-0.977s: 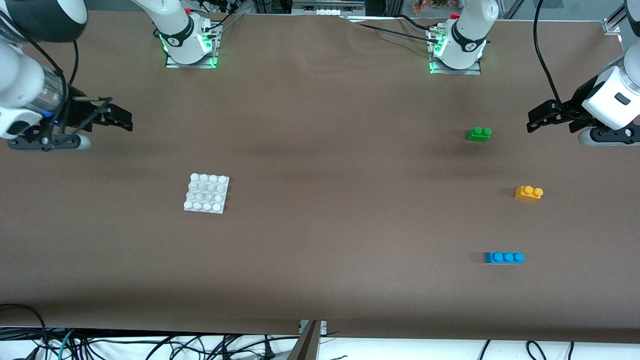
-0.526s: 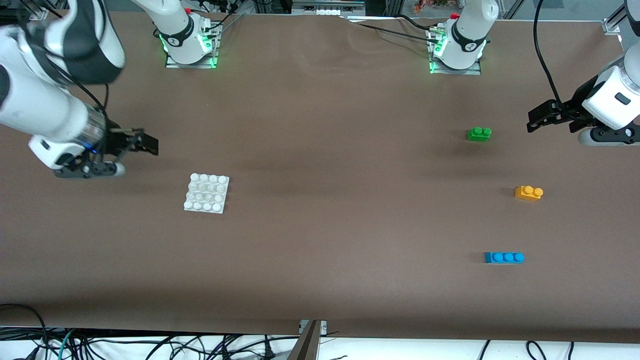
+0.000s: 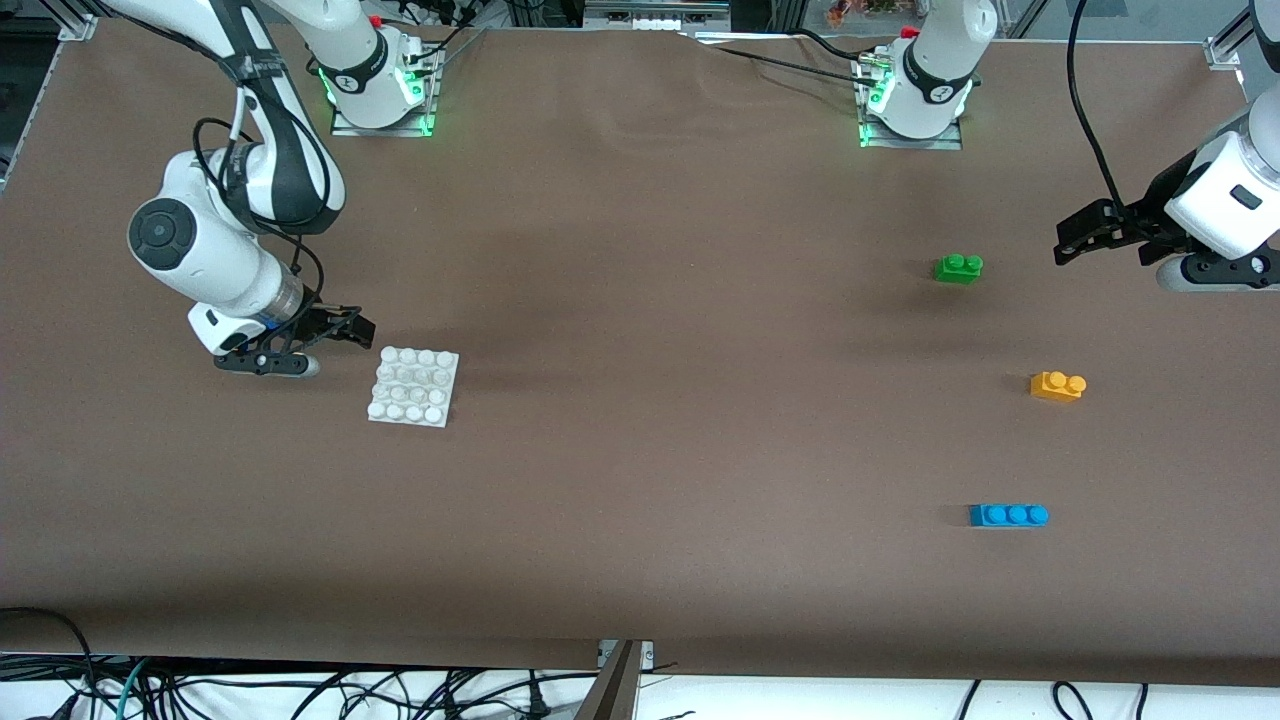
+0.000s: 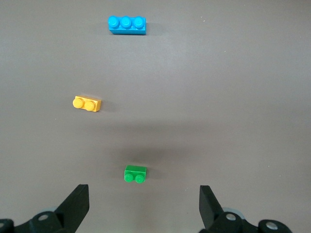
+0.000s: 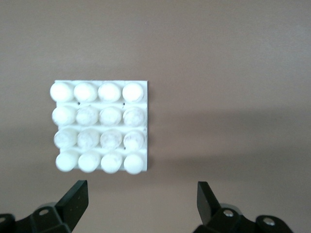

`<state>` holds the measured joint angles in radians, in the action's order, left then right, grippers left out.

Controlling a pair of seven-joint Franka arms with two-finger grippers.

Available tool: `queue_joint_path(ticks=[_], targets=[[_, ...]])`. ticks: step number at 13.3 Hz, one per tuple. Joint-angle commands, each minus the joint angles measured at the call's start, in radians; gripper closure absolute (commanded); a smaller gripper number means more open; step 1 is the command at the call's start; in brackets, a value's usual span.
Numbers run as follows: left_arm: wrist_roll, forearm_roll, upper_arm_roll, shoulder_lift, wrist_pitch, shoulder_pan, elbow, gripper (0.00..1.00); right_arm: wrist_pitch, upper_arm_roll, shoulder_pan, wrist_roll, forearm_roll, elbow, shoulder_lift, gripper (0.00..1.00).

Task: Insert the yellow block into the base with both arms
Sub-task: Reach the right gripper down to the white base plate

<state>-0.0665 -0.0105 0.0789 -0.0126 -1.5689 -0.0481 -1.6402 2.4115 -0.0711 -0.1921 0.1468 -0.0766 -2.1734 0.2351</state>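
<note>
Centring our wide-open right claw (image 3: 352, 326) on the base (image 3: 414, 386), we come down toward it while the left claw (image 3: 1075, 240), open, waits.

no readable text, no labels, no brand names, no numbers, no signs

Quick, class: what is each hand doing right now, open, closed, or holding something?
Left hand: open, holding nothing, over the table near the green brick.
Right hand: open, holding nothing, beside the base.
</note>
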Motion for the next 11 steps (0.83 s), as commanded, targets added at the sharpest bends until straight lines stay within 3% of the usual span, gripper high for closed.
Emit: queue_joint_path(ticks=[1, 5, 11], targets=[[0.001, 0.006, 0.005, -0.012, 0.024, -0.004, 0.031, 0.0, 0.136, 0.002, -0.003, 0.014, -0.034, -0.02, 0.073, 0.01], [0.001, 0.006, 0.005, -0.012, 0.024, -0.004, 0.031, 0.0, 0.302, 0.031, -0.01, 0.017, -0.075, -0.02, 0.177, 0.01], [0.001, 0.006, 0.005, -0.012, 0.024, -0.004, 0.031, 0.0, 0.353, 0.033, -0.021, 0.017, -0.075, -0.003, 0.219, 0.01]])
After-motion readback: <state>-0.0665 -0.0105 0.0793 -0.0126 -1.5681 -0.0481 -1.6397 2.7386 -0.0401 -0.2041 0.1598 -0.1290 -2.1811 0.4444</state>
